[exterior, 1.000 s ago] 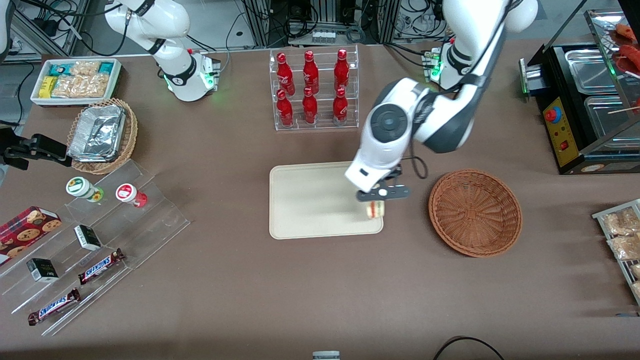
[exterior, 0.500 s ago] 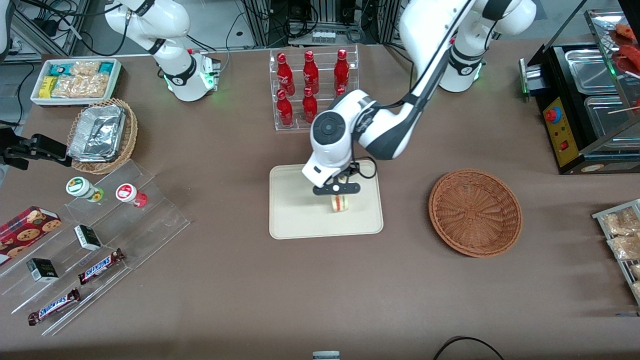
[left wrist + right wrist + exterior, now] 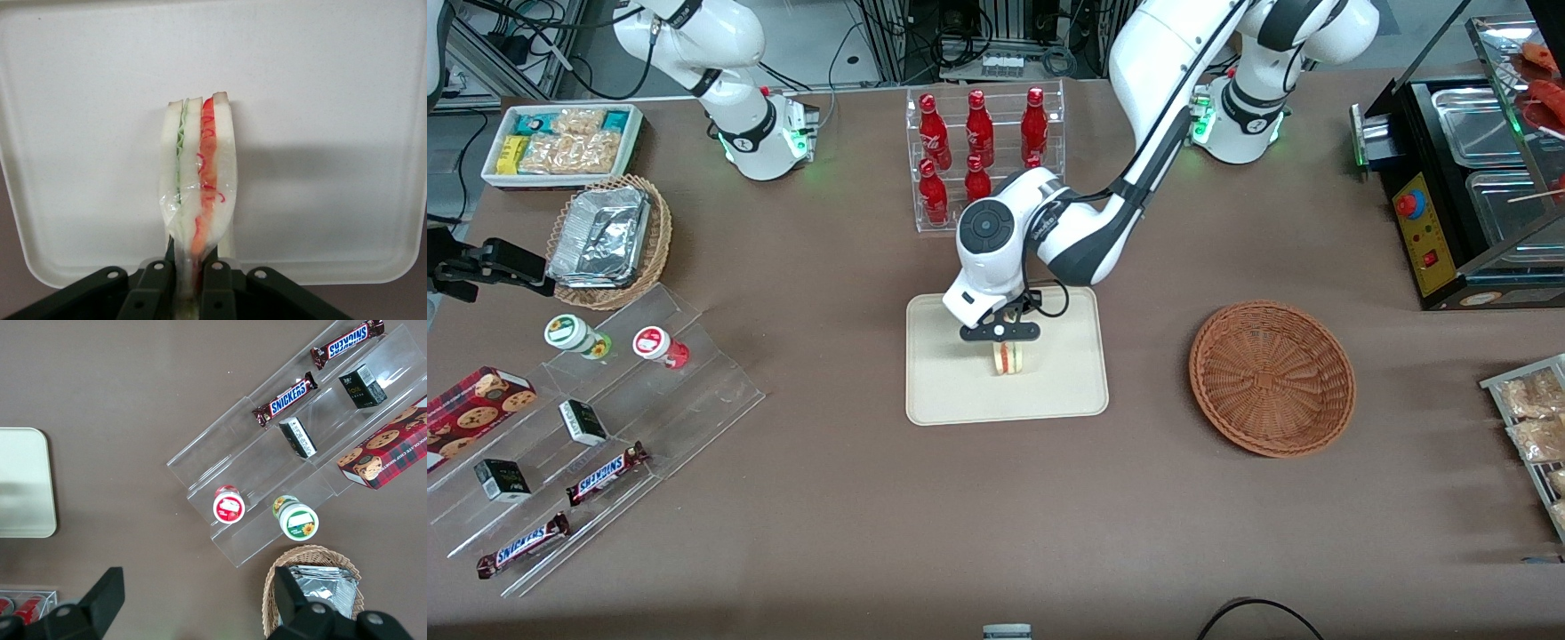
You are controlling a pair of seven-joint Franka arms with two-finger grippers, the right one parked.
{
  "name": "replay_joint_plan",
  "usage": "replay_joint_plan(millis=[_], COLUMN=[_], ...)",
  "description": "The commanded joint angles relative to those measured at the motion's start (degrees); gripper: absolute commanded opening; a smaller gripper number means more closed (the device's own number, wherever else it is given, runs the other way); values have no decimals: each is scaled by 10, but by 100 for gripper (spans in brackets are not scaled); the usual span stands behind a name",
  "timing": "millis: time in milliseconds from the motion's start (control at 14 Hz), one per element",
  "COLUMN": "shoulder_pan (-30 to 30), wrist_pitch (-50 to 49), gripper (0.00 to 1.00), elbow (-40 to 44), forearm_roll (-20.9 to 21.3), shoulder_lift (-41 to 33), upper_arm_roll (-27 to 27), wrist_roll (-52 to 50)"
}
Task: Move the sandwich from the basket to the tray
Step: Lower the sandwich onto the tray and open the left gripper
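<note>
- The left arm's black two-finger gripper (image 3: 1001, 332) is clamped on the triangular cream-bread sandwich with red and green filling (image 3: 1008, 357), holding it on edge.
- The sandwich hangs below the gripper, over the flat cream-beige rectangular tray (image 3: 945, 396); contact with the tray cannot be made out.
- Its gripped end is hidden between the fingers (image 3: 155, 283).
- The round reddish-brown wicker basket (image 3: 1272, 377) sits well apart, toward the working arm's end.

cream sandwich (image 3: 198, 193) striped red and green; beige tray (image 3: 947, 391); reddish-brown basket (image 3: 1272, 378); black gripper (image 3: 1000, 332)
</note>
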Motion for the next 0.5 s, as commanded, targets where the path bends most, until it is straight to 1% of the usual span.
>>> replay_joint_plan(millis=[0,71,143,214,286,357,429], shoulder_pan=[-8,-8,-8,-8,-8,-8,-7], wrist_pitch=[10,9,9,9,9,7,5], gripper=[0,0,7,48,94,100,100], elbow=[9,9,9,9,9,10,13], forearm_roll=[3,3,3,3,5,3,3], shoulder_lift=[13,16,17,18,19,17,14], upper_arm_roll=[8,8,8,8,8,8,8], wrist_roll=[-15,-16,-16,-16,-13,-15,-16])
